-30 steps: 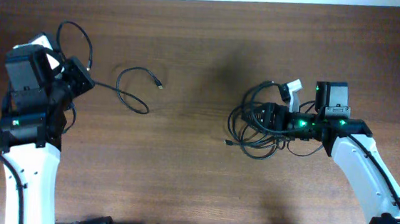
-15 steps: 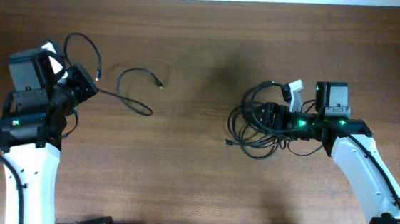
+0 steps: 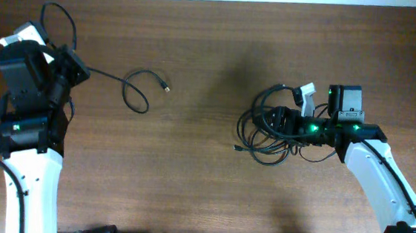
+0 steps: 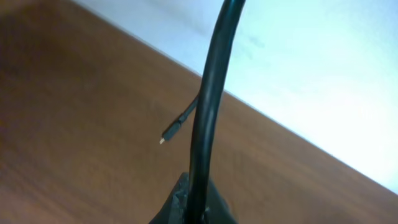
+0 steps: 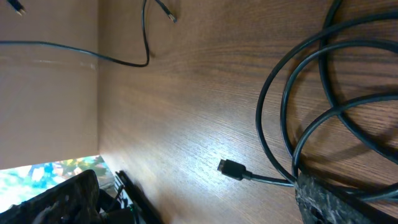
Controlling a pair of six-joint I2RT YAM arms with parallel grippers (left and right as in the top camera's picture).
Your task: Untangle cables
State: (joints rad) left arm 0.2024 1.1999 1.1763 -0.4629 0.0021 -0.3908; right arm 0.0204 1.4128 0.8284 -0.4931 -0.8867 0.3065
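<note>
While the thin black loose cable (image 3: 132, 88) is clamped in the left hand (image 3: 76, 67), well left of the knotted bundle of black cables (image 3: 266, 128), its long axis is run rightward toward that bundle. The bundle itself is on the table below the nearer right hand (image 3: 291, 124).

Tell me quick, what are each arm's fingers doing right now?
Left gripper: closed, holding one loose cable.
Right gripper: open above the tangled bundle, as far as shows.
</note>
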